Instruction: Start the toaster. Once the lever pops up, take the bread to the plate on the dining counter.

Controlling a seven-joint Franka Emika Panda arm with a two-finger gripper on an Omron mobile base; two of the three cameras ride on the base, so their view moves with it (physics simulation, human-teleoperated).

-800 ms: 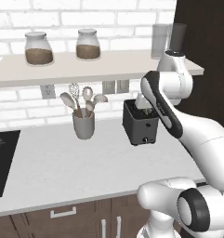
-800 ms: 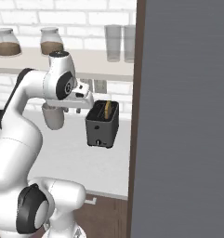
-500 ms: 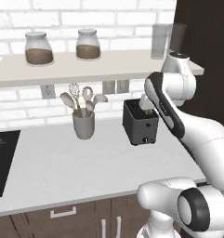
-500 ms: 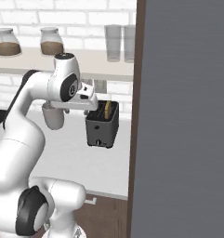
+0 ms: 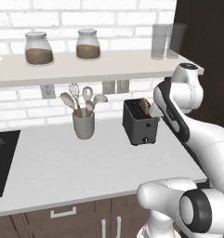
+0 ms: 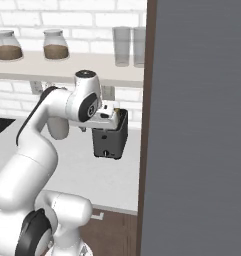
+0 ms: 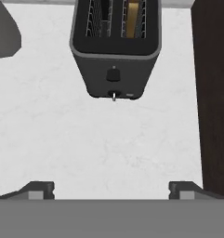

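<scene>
Bread (image 7: 133,17) sits in toaster (image 7: 114,49) on bench (image 5: 62,162); hand (image 7: 111,189) open, empty. Transfer not begun.

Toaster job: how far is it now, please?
Done: the bread sits in one slot of the toaster. In hand: the gripper is open, above the counter facing the toaster's front; whether it is started I cannot tell. Left: lifting the bread out and taking it to the plate.
</scene>
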